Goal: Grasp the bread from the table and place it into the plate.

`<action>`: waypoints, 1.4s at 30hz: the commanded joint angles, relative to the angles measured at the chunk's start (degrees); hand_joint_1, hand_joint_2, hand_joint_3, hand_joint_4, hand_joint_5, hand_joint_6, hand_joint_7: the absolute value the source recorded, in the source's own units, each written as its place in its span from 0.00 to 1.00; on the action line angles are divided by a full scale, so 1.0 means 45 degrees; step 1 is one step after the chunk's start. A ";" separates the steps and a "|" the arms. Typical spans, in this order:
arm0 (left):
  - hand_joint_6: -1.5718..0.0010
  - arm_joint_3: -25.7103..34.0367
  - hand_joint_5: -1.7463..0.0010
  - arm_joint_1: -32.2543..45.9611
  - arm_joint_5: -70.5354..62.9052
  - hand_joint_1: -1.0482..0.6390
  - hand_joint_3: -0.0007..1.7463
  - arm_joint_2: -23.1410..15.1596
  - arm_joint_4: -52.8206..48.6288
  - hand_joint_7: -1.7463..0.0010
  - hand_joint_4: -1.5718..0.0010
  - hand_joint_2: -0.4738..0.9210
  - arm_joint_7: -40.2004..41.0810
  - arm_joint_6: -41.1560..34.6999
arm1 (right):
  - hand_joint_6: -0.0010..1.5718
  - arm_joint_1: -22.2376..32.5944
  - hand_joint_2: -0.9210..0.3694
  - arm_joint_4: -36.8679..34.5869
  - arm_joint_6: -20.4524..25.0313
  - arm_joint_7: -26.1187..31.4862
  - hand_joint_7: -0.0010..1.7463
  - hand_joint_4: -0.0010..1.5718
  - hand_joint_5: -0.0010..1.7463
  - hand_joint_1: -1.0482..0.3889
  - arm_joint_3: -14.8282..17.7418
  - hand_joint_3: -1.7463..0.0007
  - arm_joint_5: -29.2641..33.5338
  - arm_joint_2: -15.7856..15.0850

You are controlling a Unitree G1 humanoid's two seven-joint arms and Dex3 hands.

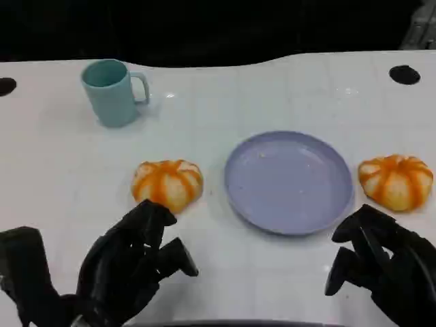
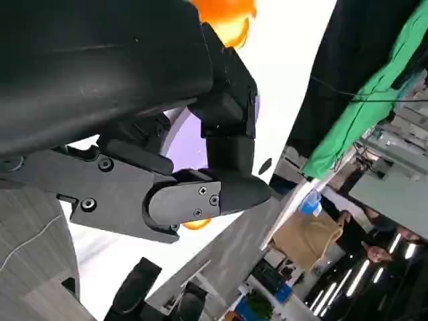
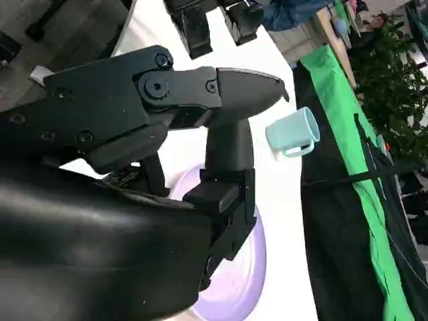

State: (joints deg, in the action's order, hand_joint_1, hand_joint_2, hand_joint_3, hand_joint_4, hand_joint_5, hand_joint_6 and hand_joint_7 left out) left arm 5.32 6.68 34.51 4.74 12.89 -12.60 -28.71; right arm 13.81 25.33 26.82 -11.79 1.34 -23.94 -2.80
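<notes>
Two orange-and-white pumpkin-shaped breads lie on the white table. The left bread sits just left of the round purple plate, and the right bread just right of it. My left hand hovers in front of the left bread with its fingers apart and nothing in them; the foremost fingertip is close to the bread's near edge. My right hand is near the table's front edge, below the right bread, and also holds nothing. The left wrist view shows my left hand, the bread beyond it and the plate.
A teal mug stands at the back left, also seen as the mug past my right hand and the plate. Black round marks sit on the table at the far right and far left.
</notes>
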 commanded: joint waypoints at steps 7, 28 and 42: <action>0.59 0.0005 0.00 0.0070 -0.0073 0.30 0.28 -0.0169 0.0088 0.00 0.47 1.00 -0.0057 0.0169 | 0.30 -0.0038 0.00 0.0136 0.0136 0.0087 0.94 0.41 1.00 0.42 0.0117 0.76 -0.0110 -0.0121; 0.71 -0.1701 0.28 -0.0262 -0.4613 0.33 0.11 -0.1385 -0.0541 0.60 0.72 1.00 -0.0635 0.4958 | 0.31 -0.0164 0.00 0.0053 0.0159 0.0114 0.94 0.41 1.00 0.42 0.0157 0.77 -0.0093 -0.0106; 0.76 -0.2465 0.58 -0.1527 -0.9895 0.43 0.00 -0.4343 -0.0302 0.98 1.00 0.96 -0.0378 0.7043 | 0.31 -0.0394 0.00 -0.0172 0.0178 0.0139 0.94 0.41 1.00 0.42 0.0191 0.77 -0.0084 -0.0098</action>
State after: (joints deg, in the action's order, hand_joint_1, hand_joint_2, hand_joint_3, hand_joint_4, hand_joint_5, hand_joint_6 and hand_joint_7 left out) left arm -5.18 1.72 -5.67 -11.64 10.74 -15.03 0.69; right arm 12.24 24.88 27.75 -11.17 1.49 -23.90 -2.80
